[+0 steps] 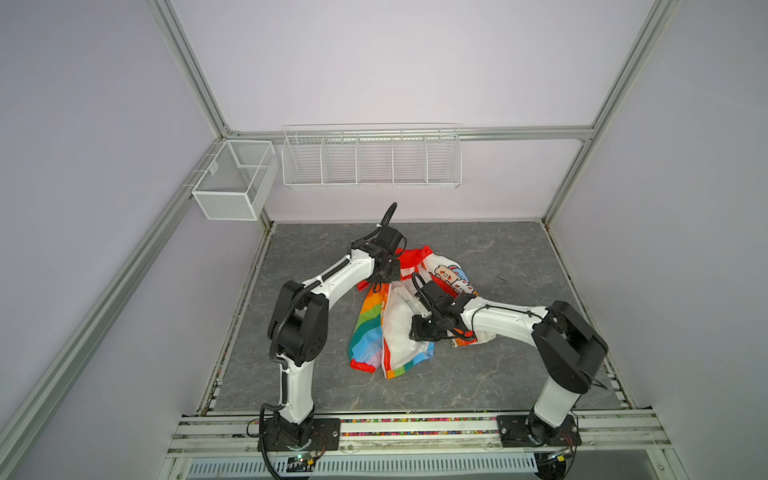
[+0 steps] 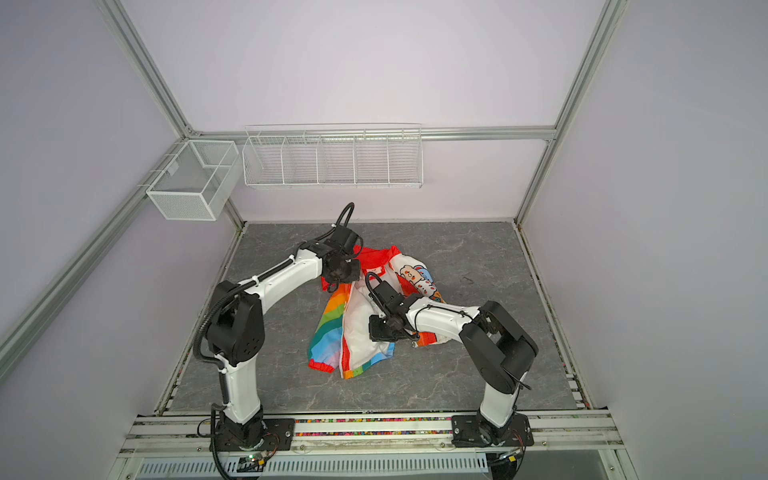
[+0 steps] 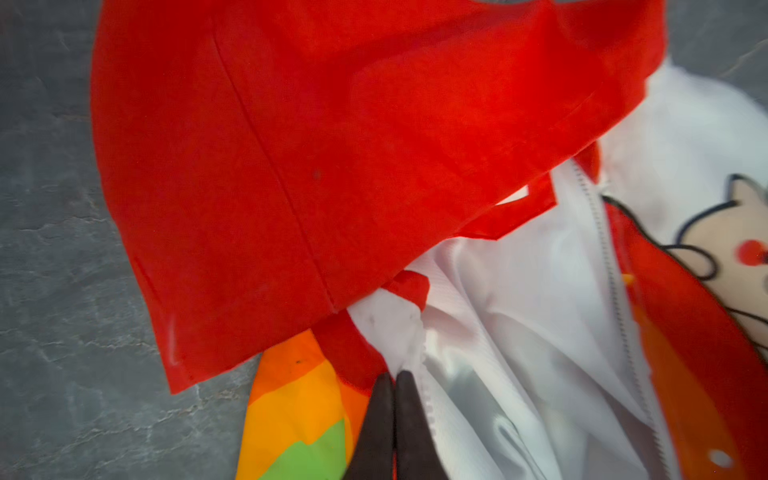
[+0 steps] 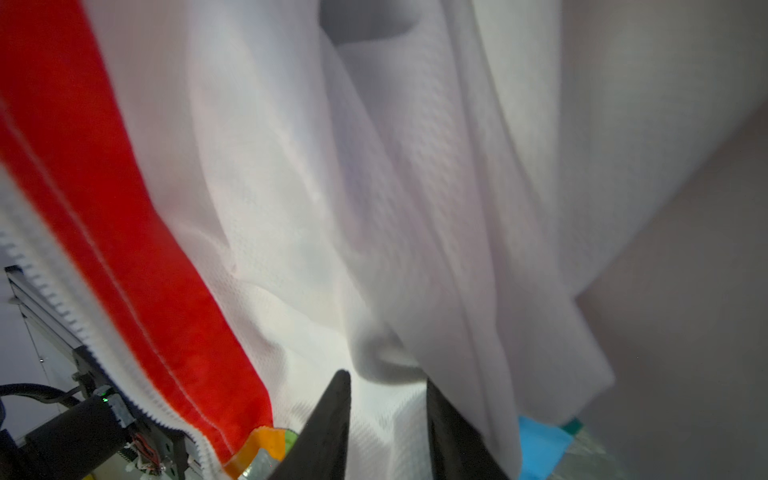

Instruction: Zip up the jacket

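Note:
The jacket lies open and crumpled on the grey table, rainbow outside and white lining showing, with its red hood toward the back. My left gripper is shut, pinching the white front edge just below the hood. A row of white zipper teeth runs along the opposite front edge. My right gripper sits low on the white lining. Its jaws stand apart, with lining cloth lying between the fingers. Zipper teeth border a red strip beside it.
The grey marble-look table is bounded by metal frame posts and lilac walls. A white wire rack hangs on the back wall and a mesh box on the left wall. Both arm bases stand on a rail at the front edge.

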